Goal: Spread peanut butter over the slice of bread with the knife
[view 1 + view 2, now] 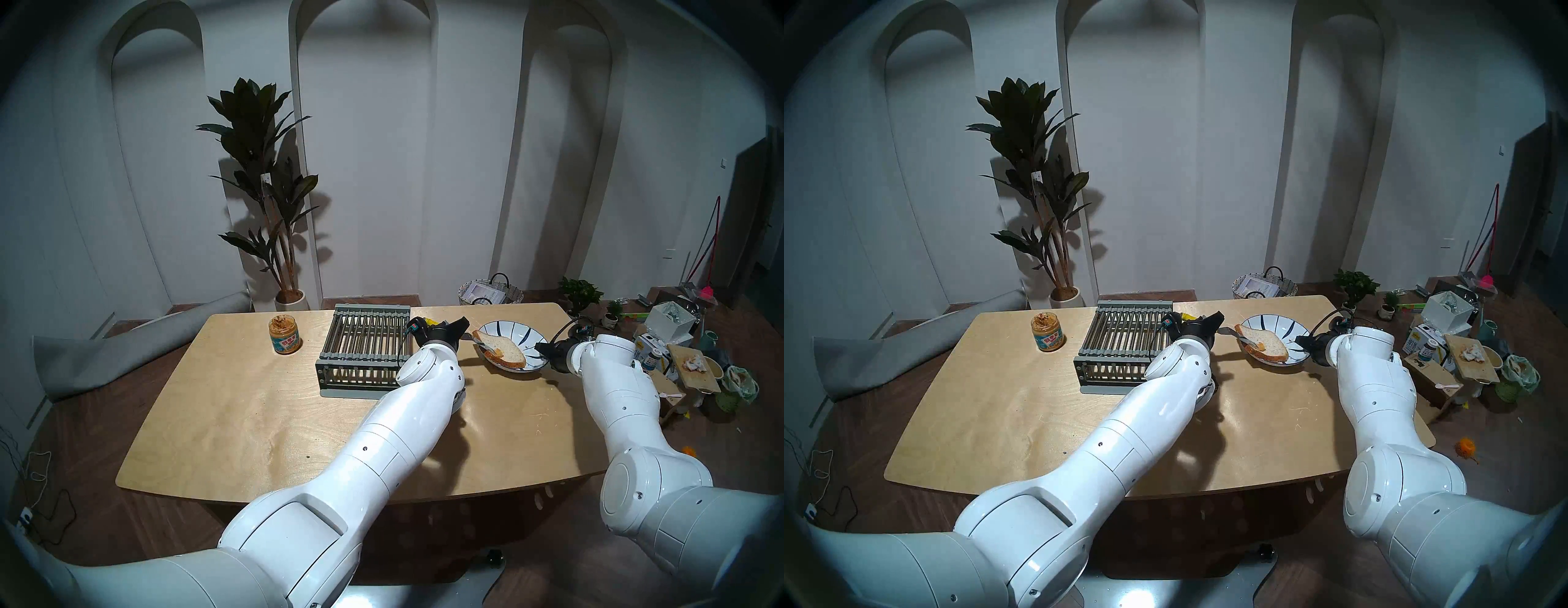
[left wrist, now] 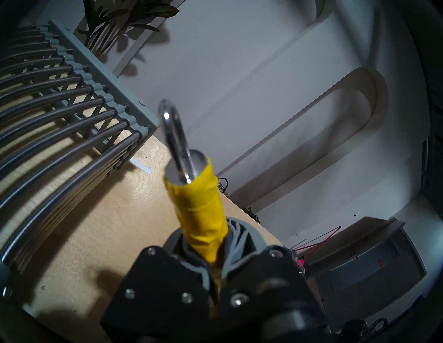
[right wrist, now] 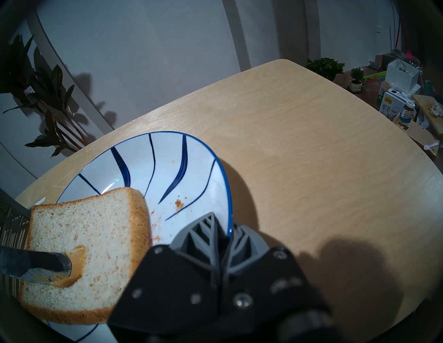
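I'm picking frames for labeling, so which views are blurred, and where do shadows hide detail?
Left wrist view: the knife is soft, its metal loop glaring and out of focus; the grey rack looks sharper. Right wrist view: the slice of bread and plate are crisp; the right gripper casts a dark shadow on the table. Head views: dim, dark fisheye rim, arm shadows on the table.

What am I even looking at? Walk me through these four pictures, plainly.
A two-armed robot at a wooden table. The two wide pictures come from its head; the other two from cameras on its wrists. The left pincer is shut on the knife, whose blade presses peanut butter onto the slice of bread. The right pincer grips the rim of the blue-striped plate under the bread. A jar and a grey rack stand further left.
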